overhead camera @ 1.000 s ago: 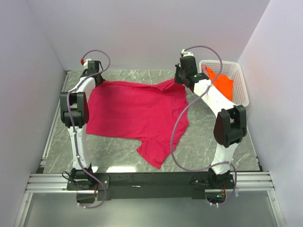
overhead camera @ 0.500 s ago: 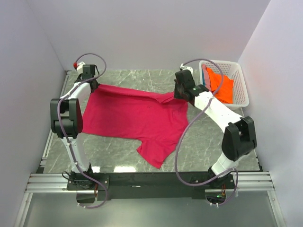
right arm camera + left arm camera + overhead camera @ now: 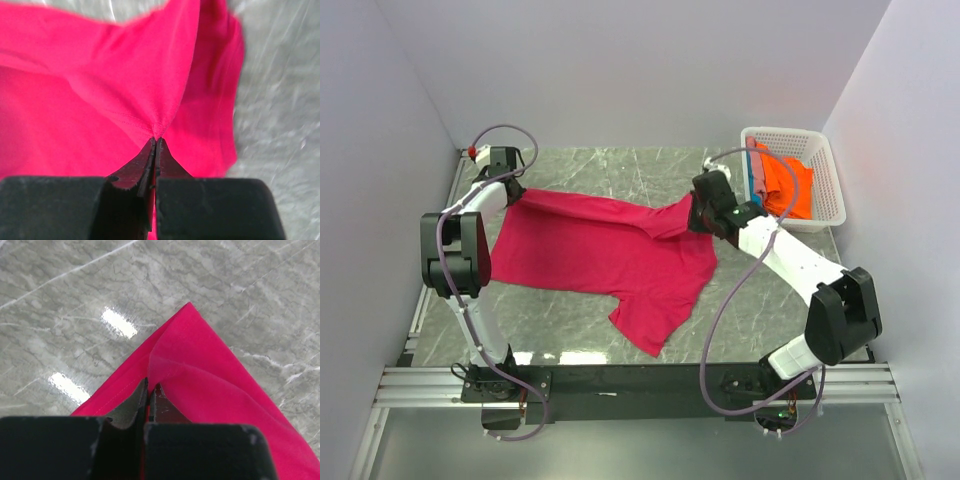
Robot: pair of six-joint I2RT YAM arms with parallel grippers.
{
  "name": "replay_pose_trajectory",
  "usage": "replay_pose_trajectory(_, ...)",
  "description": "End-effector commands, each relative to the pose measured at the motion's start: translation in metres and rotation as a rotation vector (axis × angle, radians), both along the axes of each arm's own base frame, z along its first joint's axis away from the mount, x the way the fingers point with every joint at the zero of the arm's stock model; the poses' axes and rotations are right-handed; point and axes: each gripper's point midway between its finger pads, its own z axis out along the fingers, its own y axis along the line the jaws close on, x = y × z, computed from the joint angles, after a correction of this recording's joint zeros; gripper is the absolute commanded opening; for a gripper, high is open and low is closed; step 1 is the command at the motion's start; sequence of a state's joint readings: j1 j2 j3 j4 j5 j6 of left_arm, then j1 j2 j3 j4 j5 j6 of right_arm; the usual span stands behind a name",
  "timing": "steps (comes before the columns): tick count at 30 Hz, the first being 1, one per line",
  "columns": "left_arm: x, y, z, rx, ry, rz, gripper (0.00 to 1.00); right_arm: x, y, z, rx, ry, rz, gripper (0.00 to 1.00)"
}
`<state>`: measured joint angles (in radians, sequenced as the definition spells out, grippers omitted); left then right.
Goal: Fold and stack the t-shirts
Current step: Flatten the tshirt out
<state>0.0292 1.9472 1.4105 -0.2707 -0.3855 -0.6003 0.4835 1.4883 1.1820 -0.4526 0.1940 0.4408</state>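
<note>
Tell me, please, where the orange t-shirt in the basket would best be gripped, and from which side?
Probably a raised fold near the middle of the orange t-shirt, approached straight down from above. It lies crumpled inside the white basket, whose lattice walls block any sideways approach.

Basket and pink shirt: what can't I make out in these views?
- Top view: the orange shirt hides what lies under it in the basket; only a blue sliver and some salmon-pink cloth show.
- Top view: wrists hide the left pincer and right pincer tips.
- Right wrist view: the pink shirt fills much of the frame, its edges cut off; the table is blurred.
</note>
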Motion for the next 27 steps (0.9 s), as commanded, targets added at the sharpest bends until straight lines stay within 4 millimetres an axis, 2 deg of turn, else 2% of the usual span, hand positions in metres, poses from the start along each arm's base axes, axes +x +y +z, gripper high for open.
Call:
replay_pose_trajectory(1, -0.004, -0.001, 0.018, -0.021, -0.032, 0.019, 0.01, -0.017, 0.005, -0.012, 0.028, 0.018, -0.036, 0.00)
replay_pose_trajectory(4, -0.005, -0.003, 0.013, -0.030, -0.021, 0.013, 0.00, -0.018, 0.001, -0.015, 0.031, 0.003, -0.075, 0.00)
replay_pose_trajectory(6, -0.003, -0.003, 0.019, -0.035, -0.034, 0.020, 0.00, -0.014, -0.004, -0.004, 0.024, -0.032, -0.102, 0.00)
replay_pose_trajectory(7, -0.005, -0.001, 0.023, -0.030, -0.036, 0.036, 0.00, -0.011, -0.006, 0.004, 0.023, -0.058, -0.116, 0.00)
replay_pose_trajectory(10, -0.010, 0.005, 0.058, -0.007, -0.099, 0.066, 0.00, -0.007, -0.020, 0.043, 0.023, -0.168, -0.163, 0.00)
replay_pose_trajectory(11, -0.015, 0.008, 0.085, 0.004, -0.160, 0.078, 0.00, -0.009, -0.024, 0.063, 0.031, -0.220, -0.164, 0.00)
replay_pose_trajectory(12, -0.017, 0.008, 0.101, 0.006, -0.197, 0.077, 0.00, -0.009, -0.029, 0.075, 0.026, -0.257, -0.178, 0.00)
replay_pose_trajectory(13, -0.020, 0.008, 0.119, 0.010, -0.236, 0.073, 0.00, -0.008, -0.033, 0.097, 0.039, -0.306, -0.186, 0.00)
replay_pose_trajectory(14, -0.025, 0.007, 0.156, 0.009, -0.322, 0.070, 0.00, -0.011, -0.038, 0.117, 0.040, -0.355, -0.186, 0.00)
replay_pose_trajectory(15, -0.029, 0.006, 0.175, 0.004, -0.362, 0.067, 0.01, -0.014, -0.042, 0.131, 0.044, -0.386, -0.190, 0.00)
replay_pose_trajectory(16, -0.034, 0.005, 0.194, 0.005, -0.399, 0.063, 0.00, -0.015, -0.047, 0.155, 0.053, -0.436, -0.204, 0.00)
replay_pose_trajectory(17, -0.047, 0.006, 0.232, 0.009, -0.477, 0.066, 0.01, -0.023, -0.053, 0.176, 0.065, -0.486, -0.202, 0.00)
replay_pose_trajectory(19, -0.063, 0.007, 0.270, 0.018, -0.559, 0.071, 0.01, -0.033, -0.063, 0.214, 0.080, -0.576, -0.205, 0.00)
replay_pose_trajectory(20, -0.082, 0.008, 0.305, 0.025, -0.644, 0.083, 0.01, -0.045, -0.072, 0.236, 0.100, -0.630, -0.212, 0.00)
replay_pose_trajectory(21, -0.093, 0.008, 0.322, 0.028, -0.685, 0.086, 0.01, -0.053, -0.079, 0.259, 0.119, -0.680, -0.226, 0.00)
replay_pose_trajectory(22, -0.104, 0.009, 0.338, 0.028, -0.726, 0.090, 0.01, -0.060, -0.085, 0.273, 0.118, -0.715, -0.227, 0.00)
replay_pose_trajectory(23, -0.125, 0.008, 0.368, 0.027, -0.803, 0.086, 0.01, -0.073, -0.094, 0.292, 0.137, -0.764, -0.235, 0.00)
replay_pose_trajectory(24, -0.136, 0.005, 0.383, 0.022, -0.843, 0.069, 0.01, -0.084, -0.100, 0.314, 0.165, -0.815, -0.236, 0.00)
replay_pose_trajectory(25, -0.147, 0.003, 0.397, 0.024, -0.877, 0.056, 0.01, -0.093, -0.104, 0.326, 0.178, -0.847, -0.223, 0.00)
replay_pose_trajectory(26, -0.169, 0.001, 0.427, 0.026, -0.952, 0.044, 0.01, -0.109, -0.106, 0.344, 0.214, -0.896, -0.190, 0.00)
replay_pose_trajectory(27, -0.180, -0.002, 0.441, 0.031, -0.985, 0.027, 0.01, -0.119, -0.108, 0.355, 0.232, -0.924, -0.169, 0.00)
